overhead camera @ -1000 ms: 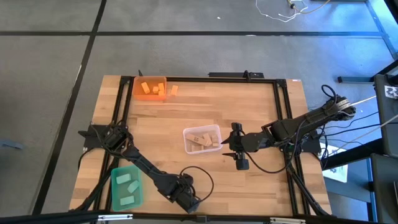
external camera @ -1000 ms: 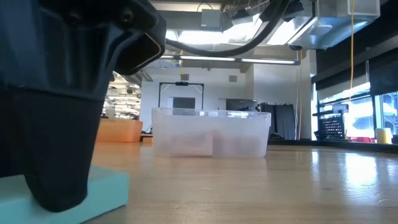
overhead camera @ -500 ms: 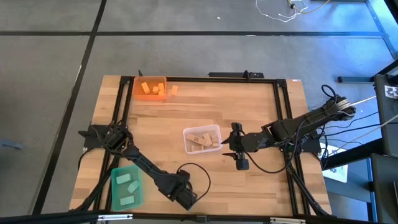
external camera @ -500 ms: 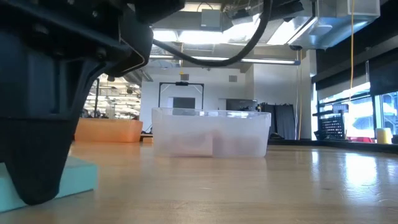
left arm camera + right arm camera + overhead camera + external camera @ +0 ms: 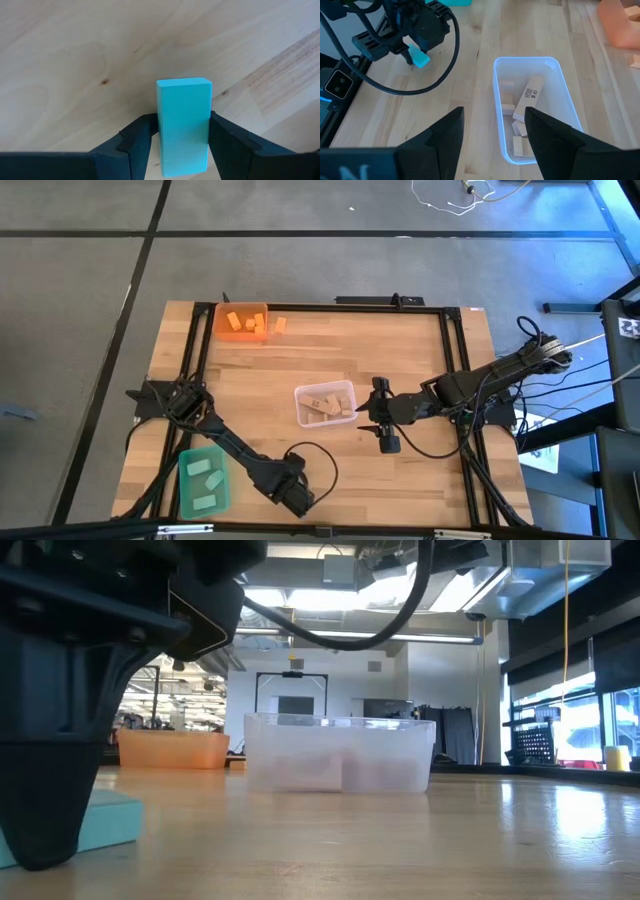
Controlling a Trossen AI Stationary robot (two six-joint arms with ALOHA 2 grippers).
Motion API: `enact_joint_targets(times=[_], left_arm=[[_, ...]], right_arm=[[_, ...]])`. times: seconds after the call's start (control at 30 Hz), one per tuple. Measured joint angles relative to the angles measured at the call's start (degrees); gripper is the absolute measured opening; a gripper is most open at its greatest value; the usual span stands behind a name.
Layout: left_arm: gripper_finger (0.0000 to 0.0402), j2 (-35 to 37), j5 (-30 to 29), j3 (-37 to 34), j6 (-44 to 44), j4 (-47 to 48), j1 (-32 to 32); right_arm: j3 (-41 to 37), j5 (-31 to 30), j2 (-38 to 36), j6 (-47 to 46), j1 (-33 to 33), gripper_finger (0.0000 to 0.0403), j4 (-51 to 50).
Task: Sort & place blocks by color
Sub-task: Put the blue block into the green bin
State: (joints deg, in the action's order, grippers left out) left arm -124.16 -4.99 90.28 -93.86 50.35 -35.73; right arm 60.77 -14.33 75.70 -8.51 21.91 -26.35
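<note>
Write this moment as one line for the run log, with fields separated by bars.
left claw: shut on mint block, near green bin | right claw: open, empty, beside clear bin | stage: grasping

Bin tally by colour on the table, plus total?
orange bin: 1
green bin: 1
clear bin: 1
Total: 3

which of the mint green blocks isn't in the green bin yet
The mint green block clamped between the left gripper's fingers, on the table; the other three already lie inside the green bin.
</note>
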Motion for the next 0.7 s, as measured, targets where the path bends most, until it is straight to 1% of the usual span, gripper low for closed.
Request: enact_joint_targets(times=[0.57, 0.7], left_arm=[[0.0175, -0.03, -0.37, -0.07, -0.50, -0.02, 0.11], [0.0175, -0.07, -2.61, -0.07, -0.08, -0.07, 0.00]], right_arm=[[0.00, 0.00, 0.00, 0.00, 0.01, 0.0209, -0.02], [0.00, 0.00, 0.00, 0.00, 0.00, 0.0209, -0.02]])
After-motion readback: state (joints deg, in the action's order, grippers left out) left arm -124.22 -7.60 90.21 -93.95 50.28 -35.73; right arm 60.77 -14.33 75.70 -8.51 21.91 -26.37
